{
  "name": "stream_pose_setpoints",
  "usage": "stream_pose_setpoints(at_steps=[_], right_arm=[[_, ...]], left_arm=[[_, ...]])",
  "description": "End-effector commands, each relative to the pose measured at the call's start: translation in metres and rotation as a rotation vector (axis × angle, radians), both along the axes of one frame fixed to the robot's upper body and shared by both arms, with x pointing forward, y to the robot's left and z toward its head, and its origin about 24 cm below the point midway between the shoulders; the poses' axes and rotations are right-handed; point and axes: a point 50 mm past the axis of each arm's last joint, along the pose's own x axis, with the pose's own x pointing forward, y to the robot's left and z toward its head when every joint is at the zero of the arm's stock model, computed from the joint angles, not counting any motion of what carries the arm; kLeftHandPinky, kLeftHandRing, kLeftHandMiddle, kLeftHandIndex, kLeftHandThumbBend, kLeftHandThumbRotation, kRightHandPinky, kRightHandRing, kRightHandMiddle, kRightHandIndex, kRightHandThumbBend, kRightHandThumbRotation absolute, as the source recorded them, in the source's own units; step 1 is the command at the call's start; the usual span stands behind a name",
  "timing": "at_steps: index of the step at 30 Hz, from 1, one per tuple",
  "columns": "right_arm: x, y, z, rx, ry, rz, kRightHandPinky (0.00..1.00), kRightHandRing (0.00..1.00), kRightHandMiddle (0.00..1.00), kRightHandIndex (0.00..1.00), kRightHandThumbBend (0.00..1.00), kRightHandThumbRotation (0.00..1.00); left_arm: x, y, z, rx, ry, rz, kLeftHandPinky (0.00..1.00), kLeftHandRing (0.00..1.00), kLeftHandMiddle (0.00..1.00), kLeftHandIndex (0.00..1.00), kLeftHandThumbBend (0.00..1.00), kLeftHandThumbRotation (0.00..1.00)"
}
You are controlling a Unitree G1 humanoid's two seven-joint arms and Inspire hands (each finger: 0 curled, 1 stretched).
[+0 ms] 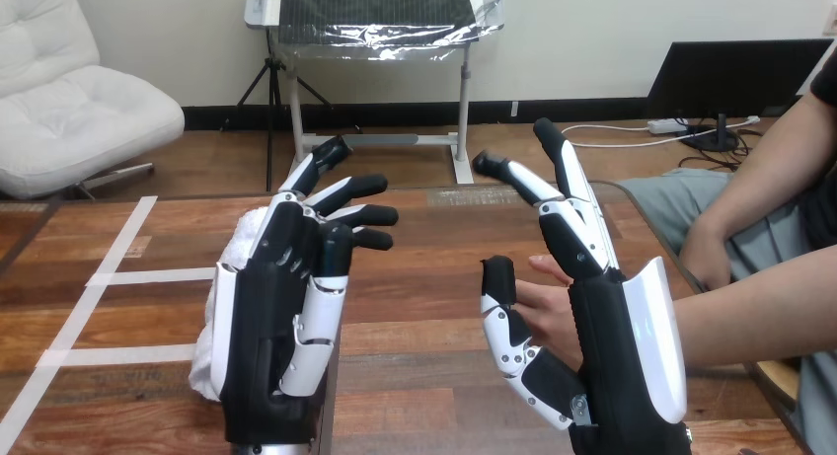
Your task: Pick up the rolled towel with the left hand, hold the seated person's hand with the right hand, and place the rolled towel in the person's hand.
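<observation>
Left hand (281, 307) raised over left half of counter (424, 277), fingers (360, 189) straight, slightly spread, curled round nothing; rolled towel (219, 277) lying on counter just behind that hand, toward left edge; can't tell whether touching; right hand (612, 327) raised near right edge, fingers straight, thumb splayed wide, gripping nothing; person's hand (548, 312) in from right edge, sitting between thumb and palm; white tape strips (148, 275) by left edge.
</observation>
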Motion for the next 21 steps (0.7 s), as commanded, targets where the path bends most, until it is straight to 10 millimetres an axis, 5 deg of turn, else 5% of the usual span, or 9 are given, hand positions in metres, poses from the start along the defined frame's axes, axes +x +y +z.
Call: stream_pose_setpoints(at_steps=[1,16,21], right_arm=[[0.010,0.001,0.015,0.026,-0.077,0.003,1.00,1.00,1.00,0.88,0.00,0.00],[0.013,0.000,0.014,0.022,-0.076,-0.006,1.00,1.00,1.00,0.89,0.00,0.00],[0.013,-0.001,0.014,0.019,-0.076,-0.007,1.00,1.00,1.00,0.89,0.00,0.00]], left_arm=[[-0.011,-0.006,-0.005,-0.026,0.023,-0.015,0.56,0.65,0.74,0.84,0.47,0.77],[-0.007,0.005,0.000,0.142,-0.015,0.103,0.59,0.68,0.77,0.87,0.52,0.72],[-0.005,0.009,0.002,0.240,-0.031,0.210,0.65,0.73,0.80,0.87,0.55,0.59]])
